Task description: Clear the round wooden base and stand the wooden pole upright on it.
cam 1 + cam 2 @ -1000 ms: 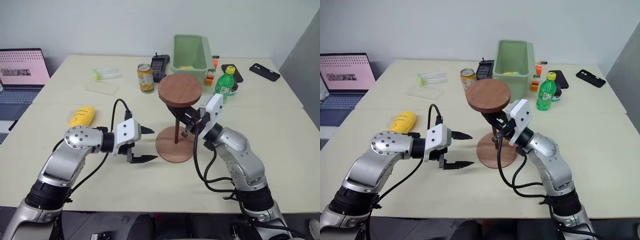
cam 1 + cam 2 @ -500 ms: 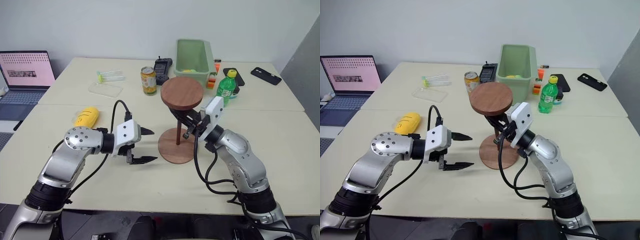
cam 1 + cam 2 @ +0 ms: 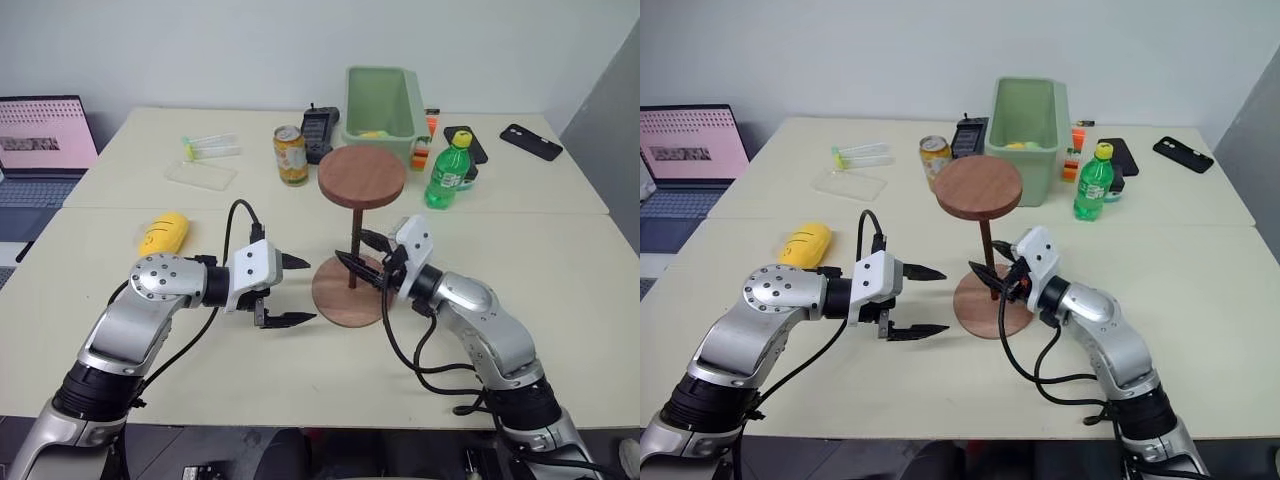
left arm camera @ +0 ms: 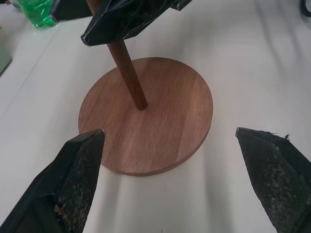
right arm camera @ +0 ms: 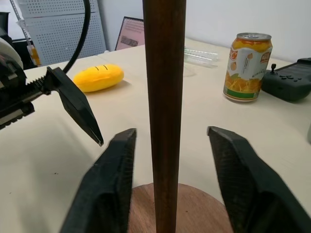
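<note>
At frame centre the wooden pole (image 3: 353,247) stands upright on the round wooden base (image 3: 348,290) on the desk (image 3: 560,270), stiff but likely top-heavy under its disc, best held low on the shaft, where the right hand (image 3: 362,262) straddles it with fingers parted, untouching, and the left hand (image 3: 290,290) gapes empty.

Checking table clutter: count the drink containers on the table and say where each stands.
2. The orange can stands behind the wooden pole, left of the green bin; the green bottle stands right of that bin. More could be hidden behind it.
</note>
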You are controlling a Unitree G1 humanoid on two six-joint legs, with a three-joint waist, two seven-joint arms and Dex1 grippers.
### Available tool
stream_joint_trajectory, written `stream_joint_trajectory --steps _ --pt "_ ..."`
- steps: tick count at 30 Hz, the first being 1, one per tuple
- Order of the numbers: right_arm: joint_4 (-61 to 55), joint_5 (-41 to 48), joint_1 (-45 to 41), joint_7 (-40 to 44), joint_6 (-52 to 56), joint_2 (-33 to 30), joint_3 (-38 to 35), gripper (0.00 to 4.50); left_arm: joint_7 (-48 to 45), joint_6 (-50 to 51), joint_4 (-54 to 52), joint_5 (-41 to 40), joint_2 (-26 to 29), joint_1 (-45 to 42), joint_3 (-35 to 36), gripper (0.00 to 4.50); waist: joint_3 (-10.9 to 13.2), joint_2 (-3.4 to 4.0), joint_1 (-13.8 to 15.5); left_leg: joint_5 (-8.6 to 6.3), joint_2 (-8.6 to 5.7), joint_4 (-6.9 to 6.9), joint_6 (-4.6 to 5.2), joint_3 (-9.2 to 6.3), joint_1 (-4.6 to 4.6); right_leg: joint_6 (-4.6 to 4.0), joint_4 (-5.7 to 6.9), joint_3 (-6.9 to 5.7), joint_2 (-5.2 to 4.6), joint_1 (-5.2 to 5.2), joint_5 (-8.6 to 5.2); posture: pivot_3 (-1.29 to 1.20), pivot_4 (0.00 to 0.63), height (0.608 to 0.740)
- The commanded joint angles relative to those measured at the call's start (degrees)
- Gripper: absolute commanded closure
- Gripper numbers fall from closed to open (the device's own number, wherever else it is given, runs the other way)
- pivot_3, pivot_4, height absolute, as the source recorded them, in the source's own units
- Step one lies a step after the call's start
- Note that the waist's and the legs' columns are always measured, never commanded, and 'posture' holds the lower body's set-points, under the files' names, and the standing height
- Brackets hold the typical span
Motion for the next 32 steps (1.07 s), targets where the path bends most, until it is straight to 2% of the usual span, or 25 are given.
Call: stream_joint_trajectory --steps 1,6,13,19,22,25,29,32 --pt "-3.78 0.85 0.52 1.39 1.18 -1.55 -1.06 1.98 0.39 -0.66 -0.95 -0.61 -0.14 -0.26 0.68 0.00 0.00 0.00 0.04 0.00 0.00 0.00 0.00 0.00 0.00 0.00 -0.01 0.00 0.00 0.00 0.00 0.00 0.150 0.740" --pt "-5.37 0.55 0.82 2.37 3.14 -3.81 -1.05 1.98 0.77 -0.35 -0.63 -1.09 -0.44 -0.57 1.17 0.00 0.00 0.00 0.07 -0.01 -0.05 0.02 0.01 0.01 0.00 0.00 0.00 0.00 0.01 0.03 0.00 0.00 0.150 0.740" --pt "-9.80 1.76 2.20 8.02 6.09 -11.86 -2.78 1.98 1.43 2.08 0.01 -5.44 -1.12 -0.65 4.91 0.00 0.03 -0.01 0.09 -0.01 -0.08 0.04 0.02 0.00 -0.02 0.00 -0.01 -0.01 0.01 0.04 0.00 0.00 0.150 0.740" --pt "-13.17 5.40 6.73 13.28 6.64 -20.75 -10.49 1.98 2.14 2.00 0.44 -3.18 2.76 1.16 6.29 0.00 0.06 -0.04 0.16 -0.01 -0.10 0.05 0.02 -0.01 -0.03 0.00 -0.05 -0.02 0.01 0.07 0.00 0.00 0.150 0.740" --pt "-14.92 7.79 11.19 18.75 4.11 -26.99 -18.06 1.98 0.86 0.81 0.46 -2.80 6.53 4.46 8.57 0.00 0.11 -0.01 0.17 -0.02 -0.06 0.02 0.03 -0.01 -0.03 0.00 -0.07 -0.01 0.01 0.06 0.00 0.00 0.150 0.740" --pt "-16.24 11.63 13.89 21.91 4.40 -30.58 -24.76 1.98 0.34 0.79 0.79 -3.57 8.51 6.08 10.69 0.00 0.24 -0.02 0.25 -0.02 -0.05 0.00 0.04 0.01 -0.02 0.00 -0.08 -0.01 0.01 0.07 0.00 0.00 0.150 0.740" --pt "-18.57 16.99 18.73 26.66 7.48 -35.73 -33.22 1.98 -0.33 0.23 2.45 -4.17 9.36 5.55 12.30 0.00 0.27 -0.04 0.29 -0.02 -0.05 0.02 0.04 -0.01 0.03 0.00 -0.07 -0.04 0.01 0.16 0.00 0.00 0.150 0.740" --pt "-20.28 19.39 21.06 28.14 8.93 -38.32 -36.40 1.98 -1.28 -1.16 4.38 -4.06 8.91 3.44 11.86 0.00 0.28 -0.06 0.40 -0.02 -0.08 0.03 0.04 -0.01 0.01 0.00 -0.09 -0.04 0.01 0.18 0.00 0.00 0.150 0.740"
